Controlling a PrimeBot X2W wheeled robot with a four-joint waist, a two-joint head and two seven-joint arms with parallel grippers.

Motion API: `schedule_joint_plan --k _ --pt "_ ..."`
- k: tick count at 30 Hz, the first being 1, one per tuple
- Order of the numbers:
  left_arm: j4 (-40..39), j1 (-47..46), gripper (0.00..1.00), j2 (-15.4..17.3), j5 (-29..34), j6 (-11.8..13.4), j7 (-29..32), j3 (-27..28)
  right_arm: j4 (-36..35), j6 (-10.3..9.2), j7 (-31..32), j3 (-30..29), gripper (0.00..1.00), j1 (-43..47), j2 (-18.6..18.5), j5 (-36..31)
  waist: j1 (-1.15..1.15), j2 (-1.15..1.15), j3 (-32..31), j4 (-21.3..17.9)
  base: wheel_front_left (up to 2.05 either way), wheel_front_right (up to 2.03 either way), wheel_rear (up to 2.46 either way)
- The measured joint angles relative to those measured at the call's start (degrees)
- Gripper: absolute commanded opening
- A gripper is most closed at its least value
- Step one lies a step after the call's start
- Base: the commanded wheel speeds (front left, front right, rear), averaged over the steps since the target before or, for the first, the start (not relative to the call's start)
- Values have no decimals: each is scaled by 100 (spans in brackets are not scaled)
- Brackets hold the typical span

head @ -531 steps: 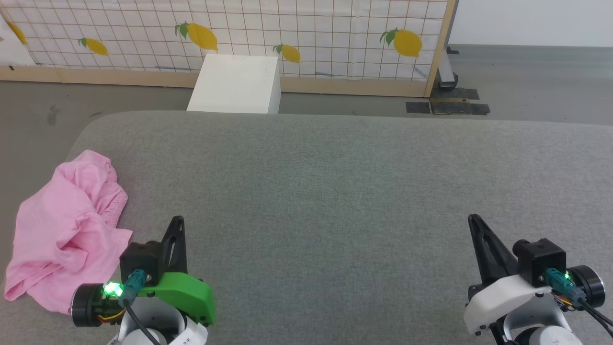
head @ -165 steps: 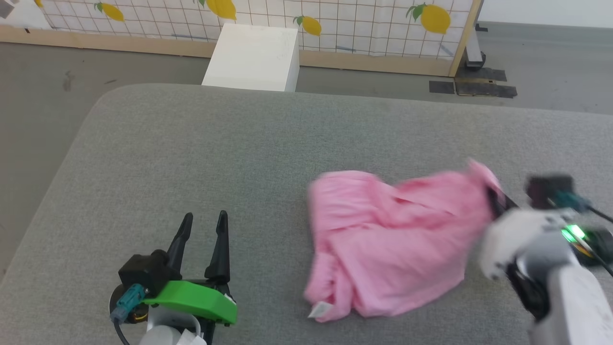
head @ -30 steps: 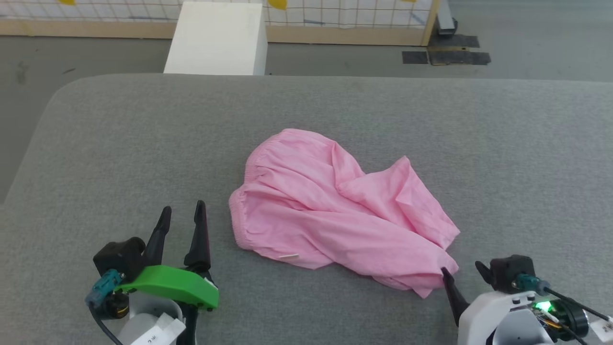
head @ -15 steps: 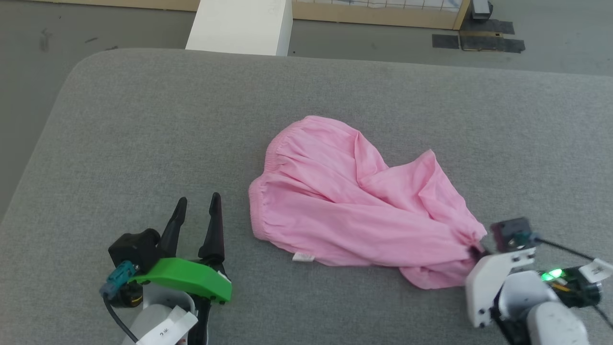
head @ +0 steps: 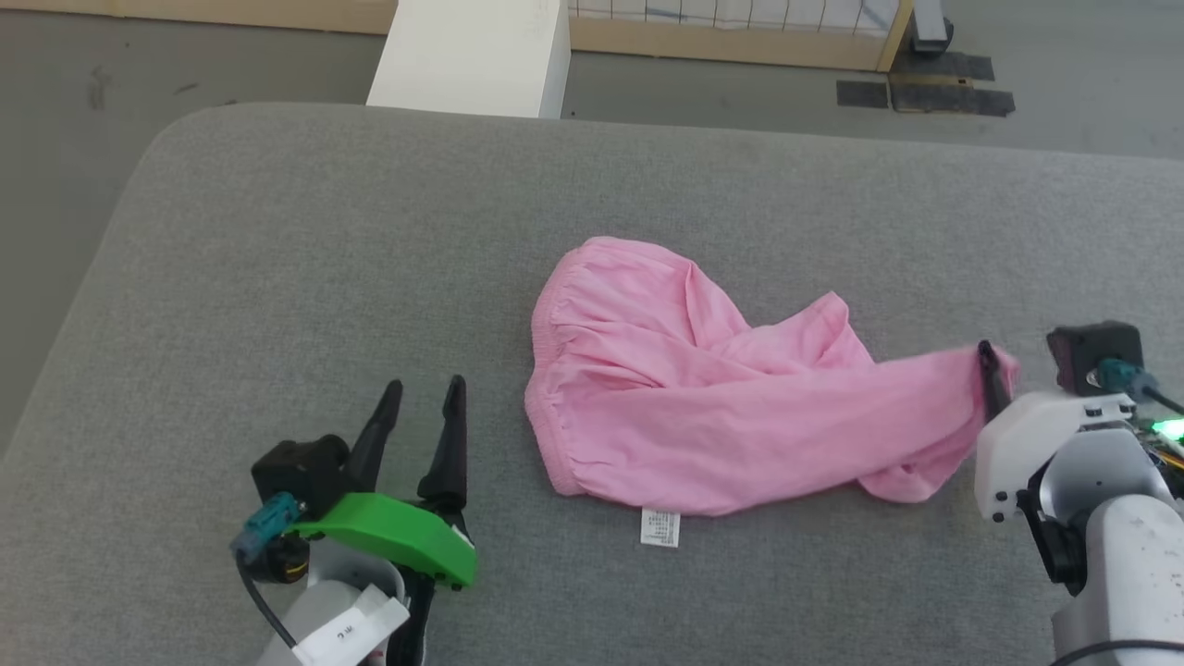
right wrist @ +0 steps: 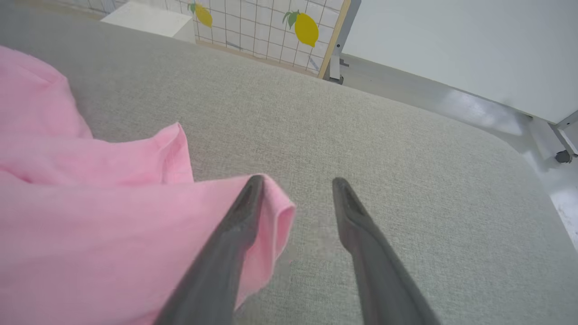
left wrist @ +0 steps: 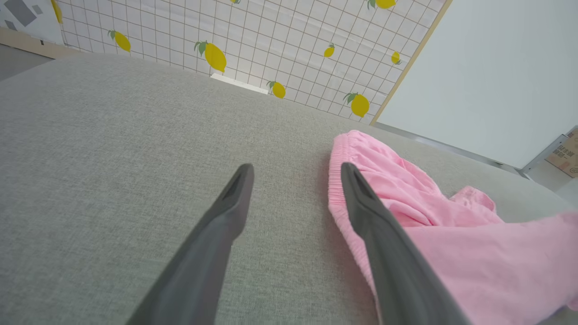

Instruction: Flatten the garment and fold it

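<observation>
The light pink shorts (head: 703,416) lie on the grey cushion (head: 370,259), gathered waistband (head: 546,370) to the left and a white label (head: 659,528) sticking out at the near edge. One leg is stretched out to the right, its end draped over a finger of my right gripper (head: 994,365). In the right wrist view that gripper (right wrist: 298,183) stands open, with pink cloth (right wrist: 113,216) hooked over the left finger and bare cushion between the two. My left gripper (head: 425,398) is open just left of the waistband (left wrist: 336,180), resting low over the cushion.
A white box (head: 472,55) stands on the floor beyond the cushion's far edge, in front of a lemon-print screen (left wrist: 253,40). The cushion's rounded left corner (head: 176,129) drops to grey floor. Bare cushion spreads left and behind the shorts.
My right gripper has moved down and to the right, drawing one leg of the shorts out sideways. The label has flipped out at the near edge. The head camera has shifted.
</observation>
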Motion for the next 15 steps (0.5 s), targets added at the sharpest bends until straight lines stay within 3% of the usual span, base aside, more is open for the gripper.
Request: schedule_joint_plan --k 7,11,15 --pt "-34 235 100 238 135 -309 416 -502 -810 0 -1055 -243 100 837 91 533 0 0 -280 -22 0 0 0" --pt "-85 460 100 479 326 -452 742 -920 -1139 0 -1344 -34 100 1415 99 985 0 0 -396 -145 0 0 0" --pt "27 481 100 516 407 -481 851 -1099 -1351 0 -1423 263 100 1743 104 1172 0 0 -457 -301 0 0 0"
